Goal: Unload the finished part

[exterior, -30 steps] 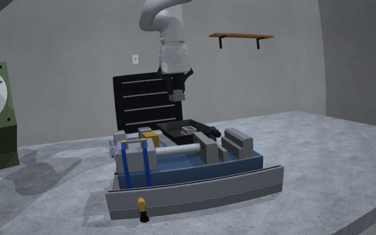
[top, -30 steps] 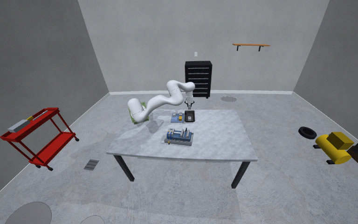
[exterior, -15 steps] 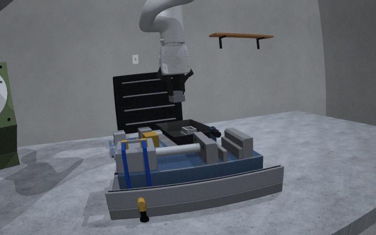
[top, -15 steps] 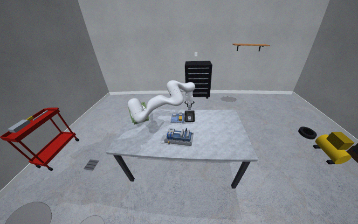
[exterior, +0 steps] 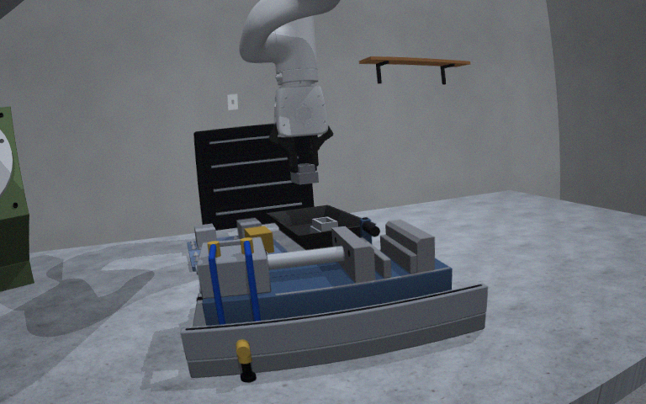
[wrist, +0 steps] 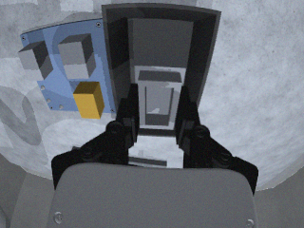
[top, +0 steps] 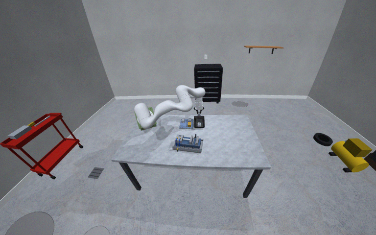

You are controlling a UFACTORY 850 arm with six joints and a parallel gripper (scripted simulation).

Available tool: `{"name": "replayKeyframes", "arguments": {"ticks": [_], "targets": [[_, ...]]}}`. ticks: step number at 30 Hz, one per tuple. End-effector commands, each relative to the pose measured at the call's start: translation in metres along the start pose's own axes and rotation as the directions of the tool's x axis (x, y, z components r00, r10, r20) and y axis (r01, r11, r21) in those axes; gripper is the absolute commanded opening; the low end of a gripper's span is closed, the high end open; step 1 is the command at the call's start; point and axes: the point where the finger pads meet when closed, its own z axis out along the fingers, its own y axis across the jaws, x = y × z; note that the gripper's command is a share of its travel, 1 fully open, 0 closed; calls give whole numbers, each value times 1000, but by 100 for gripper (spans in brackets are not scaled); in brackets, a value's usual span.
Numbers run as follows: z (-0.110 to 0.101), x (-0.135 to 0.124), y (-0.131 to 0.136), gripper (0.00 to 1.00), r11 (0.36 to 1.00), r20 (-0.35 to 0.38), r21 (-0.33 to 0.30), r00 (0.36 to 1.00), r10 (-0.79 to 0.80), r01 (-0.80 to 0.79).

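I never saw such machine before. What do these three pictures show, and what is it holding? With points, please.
One white robot arm [top: 182, 101] [exterior: 295, 52] ends in a gripper [top: 199, 111] [exterior: 304, 167] [wrist: 158, 97]. The top picture looks from high over the room, the exterior one from beside the vise [top: 188, 144] [exterior: 328, 290], the wrist one down past the fingers.

The table [top: 230, 144] [exterior: 548, 285] [wrist: 256, 71] carries the vise, a black tray [top: 204, 122] [exterior: 293, 224] [wrist: 207, 52] with a finished part [top: 199, 124] [exterior: 324, 225] inside, and a blue plate [top: 181, 127] [wrist: 54, 87] with two grey blocks and one yellow.

The gripper holds a grey part [top: 199, 113] [exterior: 304, 177] above the tray.

the jaws [top: 199, 112] [exterior: 304, 167] and gripped grey part [top: 199, 113] [exterior: 304, 178] [wrist: 141, 104] have sunk slightly, seemingly nearer the tray [top: 195, 123] [exterior: 290, 225] [wrist: 214, 43].
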Motion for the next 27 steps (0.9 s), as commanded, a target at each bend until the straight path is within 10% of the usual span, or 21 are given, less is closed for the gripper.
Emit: {"name": "replayKeyframes", "arguments": {"ticks": [1,27], "targets": [[0,0,1,0,1000,-1,-1,1000,1,-1],[47,0,1,0,1000,-1,-1,1000,1,-1]]}}
